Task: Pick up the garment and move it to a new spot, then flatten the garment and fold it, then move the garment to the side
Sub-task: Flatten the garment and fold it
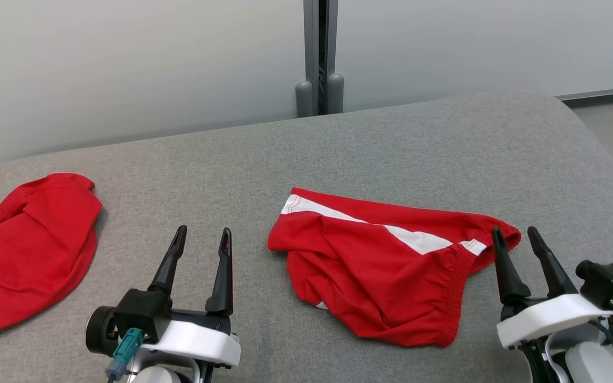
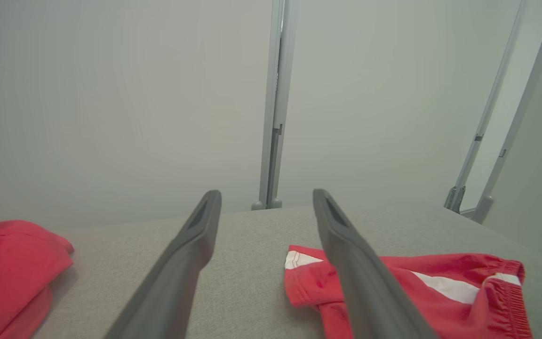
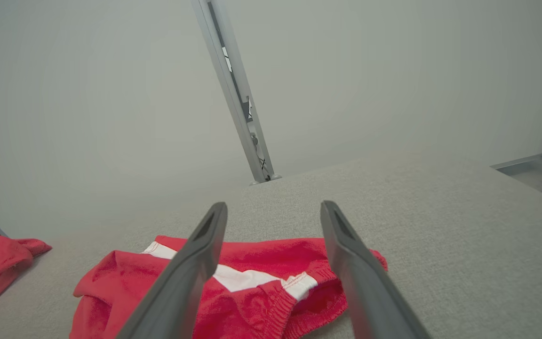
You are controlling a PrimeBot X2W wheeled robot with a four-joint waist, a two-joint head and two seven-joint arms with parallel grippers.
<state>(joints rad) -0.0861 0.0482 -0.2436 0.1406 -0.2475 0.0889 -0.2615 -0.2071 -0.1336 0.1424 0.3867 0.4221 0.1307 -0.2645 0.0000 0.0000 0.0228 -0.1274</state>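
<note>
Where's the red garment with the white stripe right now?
In the head view the striped garment lies crumpled on the grey surface, right of centre, its waistband end beside the right end effector.

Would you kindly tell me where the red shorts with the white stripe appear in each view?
Head view: the red shorts lie right of centre.
Left wrist view: lower right.
Right wrist view: bottom, centre-left.
Shared landmark: the grey post against the wall behind.
</note>
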